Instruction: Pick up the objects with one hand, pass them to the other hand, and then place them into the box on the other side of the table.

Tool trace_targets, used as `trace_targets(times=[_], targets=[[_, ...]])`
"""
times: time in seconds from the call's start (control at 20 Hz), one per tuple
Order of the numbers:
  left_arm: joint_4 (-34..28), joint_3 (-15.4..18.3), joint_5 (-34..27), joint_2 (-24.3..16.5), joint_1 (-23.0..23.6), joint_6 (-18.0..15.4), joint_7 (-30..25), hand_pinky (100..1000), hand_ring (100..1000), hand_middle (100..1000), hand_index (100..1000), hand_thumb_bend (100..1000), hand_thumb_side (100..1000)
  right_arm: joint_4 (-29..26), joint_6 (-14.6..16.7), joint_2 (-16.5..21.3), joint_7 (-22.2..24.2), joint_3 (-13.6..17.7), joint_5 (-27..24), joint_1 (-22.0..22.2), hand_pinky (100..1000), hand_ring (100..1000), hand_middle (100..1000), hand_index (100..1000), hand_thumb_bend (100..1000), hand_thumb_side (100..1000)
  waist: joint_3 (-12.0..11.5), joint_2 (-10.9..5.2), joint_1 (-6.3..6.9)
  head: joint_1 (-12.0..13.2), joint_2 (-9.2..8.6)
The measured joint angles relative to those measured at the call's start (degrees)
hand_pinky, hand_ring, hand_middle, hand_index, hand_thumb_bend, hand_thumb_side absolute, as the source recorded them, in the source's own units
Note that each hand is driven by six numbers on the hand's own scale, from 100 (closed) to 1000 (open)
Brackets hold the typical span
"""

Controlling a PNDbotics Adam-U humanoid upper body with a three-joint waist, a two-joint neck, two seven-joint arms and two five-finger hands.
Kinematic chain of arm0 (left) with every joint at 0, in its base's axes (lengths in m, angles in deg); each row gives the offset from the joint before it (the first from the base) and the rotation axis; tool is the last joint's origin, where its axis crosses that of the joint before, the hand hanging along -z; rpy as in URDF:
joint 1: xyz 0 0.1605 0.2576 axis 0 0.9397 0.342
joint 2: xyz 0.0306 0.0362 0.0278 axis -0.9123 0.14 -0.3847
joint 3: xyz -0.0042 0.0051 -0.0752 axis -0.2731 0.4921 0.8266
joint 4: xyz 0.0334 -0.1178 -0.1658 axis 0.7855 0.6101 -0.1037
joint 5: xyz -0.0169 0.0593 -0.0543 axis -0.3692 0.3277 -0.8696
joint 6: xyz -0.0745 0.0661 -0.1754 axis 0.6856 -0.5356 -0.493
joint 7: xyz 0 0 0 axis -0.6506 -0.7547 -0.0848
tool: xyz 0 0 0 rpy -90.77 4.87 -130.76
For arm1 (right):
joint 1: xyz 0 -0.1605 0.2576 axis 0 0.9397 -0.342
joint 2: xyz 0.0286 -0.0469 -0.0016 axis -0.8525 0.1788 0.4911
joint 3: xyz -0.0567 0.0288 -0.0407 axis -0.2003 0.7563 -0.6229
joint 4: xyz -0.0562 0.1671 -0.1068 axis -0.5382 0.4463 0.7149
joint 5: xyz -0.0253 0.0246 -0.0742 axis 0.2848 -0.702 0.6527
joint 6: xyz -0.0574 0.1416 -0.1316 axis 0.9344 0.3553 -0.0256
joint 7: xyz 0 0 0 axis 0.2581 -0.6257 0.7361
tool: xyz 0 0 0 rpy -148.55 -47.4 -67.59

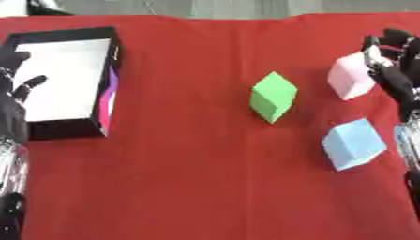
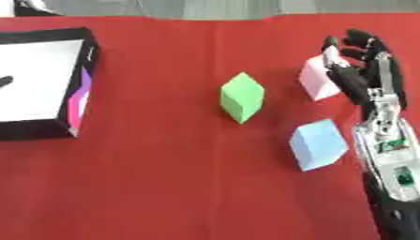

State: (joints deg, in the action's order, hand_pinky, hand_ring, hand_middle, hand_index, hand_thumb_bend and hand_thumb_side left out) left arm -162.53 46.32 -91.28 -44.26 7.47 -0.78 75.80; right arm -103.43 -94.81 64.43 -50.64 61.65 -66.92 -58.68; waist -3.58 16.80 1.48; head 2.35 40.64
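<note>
The right hand (image 2: 361, 65) sits at the desk's right edge, fingers open beside the pink cube (image 2: 318, 77) just to its left, while the left hand (image 1: 15, 89) waits open beside the far-left box (image 1: 62, 129), well apart.

Black right hand (image 2: 365, 65), black fingers (image 2: 358, 35), silver forearm (image 2: 387, 140).

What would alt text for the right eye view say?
A black robot hand at the right holds its fingers open beside a pink cube on a red table. A green cube, blue cube and white-bottomed box sit nearby.
</note>
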Motion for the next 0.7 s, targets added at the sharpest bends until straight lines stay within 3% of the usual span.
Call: trace_targets(times=[0.55,0.7], targets=[[0.0,0.2,0.0,0.0,0.0,0.0,0.0,723,991,712,659,261,843,0.0,0.0,0.2,0.0,0.0,0.4,-1.4,729,810,768,818,231,402,0.4,0.00,-0.01,0.7,-0.02],[0.0,0.3,0.0,-0.2,0.2,0.0,0.1,723,991,712,658,260,844,0.2,-0.6,1.8,0.7,-0.3,0.2,-3.2,733,814,771,820,238,399,0.6,0.00,-0.04,0.8,-0.02]])
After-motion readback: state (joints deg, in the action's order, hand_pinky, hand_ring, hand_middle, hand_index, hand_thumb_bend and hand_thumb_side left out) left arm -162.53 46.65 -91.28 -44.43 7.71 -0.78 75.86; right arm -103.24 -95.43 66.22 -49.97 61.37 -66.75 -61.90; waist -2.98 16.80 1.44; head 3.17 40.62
